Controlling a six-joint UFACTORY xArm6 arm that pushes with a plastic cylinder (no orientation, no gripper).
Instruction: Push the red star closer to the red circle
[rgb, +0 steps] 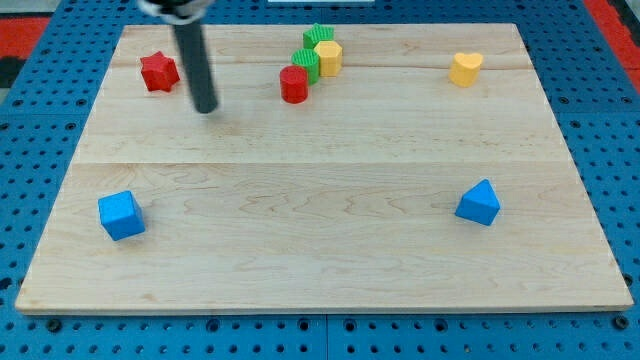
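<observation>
The red star (158, 72) lies near the board's top left. The red circle (293, 85) stands further right, near the top middle, touching a green block (308, 64). My tip (205, 108) rests on the board between them, just right of and slightly below the red star, apart from it. The dark rod rises from the tip to the view's top edge.
A yellow block (328, 57) and a second green block (318, 38) cluster above the red circle. A yellow heart (465, 68) lies at top right. A blue cube (121, 215) sits at lower left, a blue block (479, 203) at lower right. The wooden board (320, 270) has edges all round.
</observation>
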